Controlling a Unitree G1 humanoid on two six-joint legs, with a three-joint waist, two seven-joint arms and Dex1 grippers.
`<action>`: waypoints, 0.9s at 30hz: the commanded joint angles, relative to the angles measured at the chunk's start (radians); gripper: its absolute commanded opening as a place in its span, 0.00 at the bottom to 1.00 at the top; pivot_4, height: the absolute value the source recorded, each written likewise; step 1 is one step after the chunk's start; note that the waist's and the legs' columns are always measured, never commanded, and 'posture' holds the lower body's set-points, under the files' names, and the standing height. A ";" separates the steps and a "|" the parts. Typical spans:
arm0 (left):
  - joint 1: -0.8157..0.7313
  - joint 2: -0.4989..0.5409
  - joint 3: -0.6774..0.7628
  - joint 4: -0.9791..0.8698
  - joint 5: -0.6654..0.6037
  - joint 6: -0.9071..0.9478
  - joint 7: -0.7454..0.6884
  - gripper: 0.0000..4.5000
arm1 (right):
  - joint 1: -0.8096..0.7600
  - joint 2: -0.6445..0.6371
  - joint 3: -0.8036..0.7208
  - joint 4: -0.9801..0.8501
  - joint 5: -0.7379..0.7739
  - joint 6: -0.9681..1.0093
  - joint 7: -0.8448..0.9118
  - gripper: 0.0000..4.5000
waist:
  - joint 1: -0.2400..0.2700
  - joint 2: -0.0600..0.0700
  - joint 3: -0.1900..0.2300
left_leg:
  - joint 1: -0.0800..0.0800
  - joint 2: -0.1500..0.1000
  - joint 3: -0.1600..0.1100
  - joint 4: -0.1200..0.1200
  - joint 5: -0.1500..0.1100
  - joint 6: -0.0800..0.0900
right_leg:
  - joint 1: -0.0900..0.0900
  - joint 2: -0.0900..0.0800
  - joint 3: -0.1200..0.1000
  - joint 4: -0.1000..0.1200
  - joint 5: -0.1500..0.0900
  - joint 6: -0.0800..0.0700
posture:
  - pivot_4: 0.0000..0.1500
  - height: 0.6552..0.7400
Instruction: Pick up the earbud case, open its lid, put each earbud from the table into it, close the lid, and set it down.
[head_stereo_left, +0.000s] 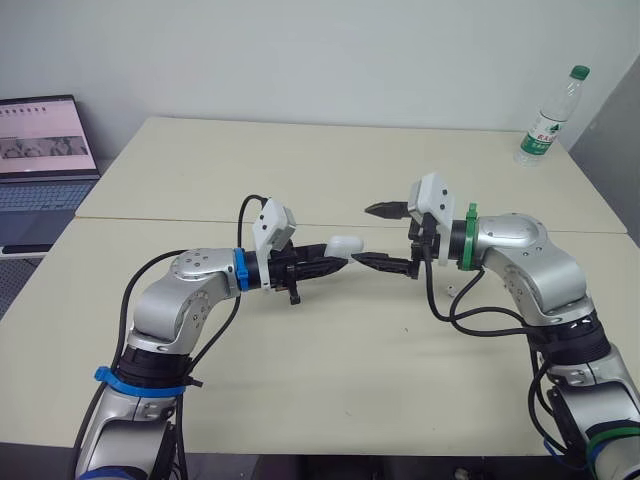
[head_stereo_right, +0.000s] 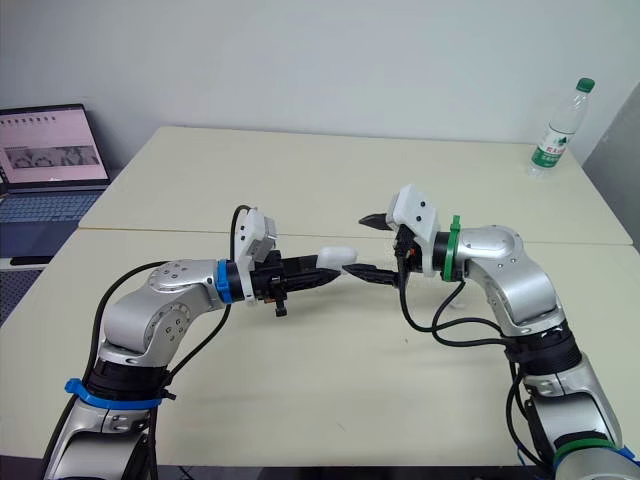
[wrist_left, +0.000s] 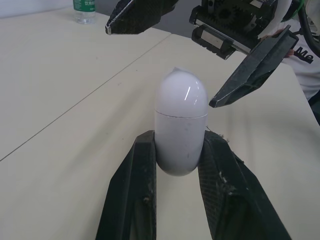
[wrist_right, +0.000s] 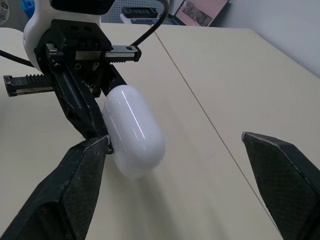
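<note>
Left hand (head_stereo_left: 335, 264) comes first, out over the middle of the bench (head_stereo_left: 330, 390), its two black fingers pinching the lower half of the white earbud case (head_stereo_left: 345, 244). The case is held clear of the bench, its rounded end pointing right toward the other hand. Its lid (wrist_left: 181, 92) is down, with a thin seam running around the body. The right hand (head_stereo_left: 380, 236) faces it from the right, spread wide. Its nearer finger (head_stereo_left: 385, 263) has its tip just beside the lid, though contact cannot be told, and its farther finger (head_stereo_left: 386, 209) is well apart from the case. A plastic bottle (head_stereo_left: 545, 120) with a green cap stands upright at the far right corner. An open laptop (head_stereo_left: 45, 150) sits off the far left edge.
</note>
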 joint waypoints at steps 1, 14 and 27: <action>-0.015 0.005 -0.003 -0.034 -0.012 -0.014 -0.009 0.17 | -0.027 0.015 -0.020 -0.007 -0.004 -0.020 -0.020 0.99 | 0.000 0.000 0.000 | 0.000 0.000 0.000 0.000 0.000 0.000 | 0.000 0.000 0.000 0.000 0.000 0.000 | 1.00 1.00; -0.006 0.012 -0.008 -0.042 -0.014 -0.016 -0.013 0.17 | -0.094 0.053 -0.087 0.076 0.010 -0.004 -0.092 0.99 | 0.000 0.000 0.000 | 0.000 0.000 0.000 0.000 0.000 0.000 | 0.000 0.000 0.000 0.000 0.000 0.000 | 1.00 1.00; 0.015 -0.082 0.040 0.040 0.132 -0.279 0.187 0.17 | -0.018 -0.213 -0.151 0.118 0.090 0.160 0.080 0.99 | 0.013 0.000 0.000 | 0.000 -0.002 0.000 0.000 0.000 0.000 | 0.001 -0.003 -0.001 -0.002 0.000 0.000 | 1.00 1.00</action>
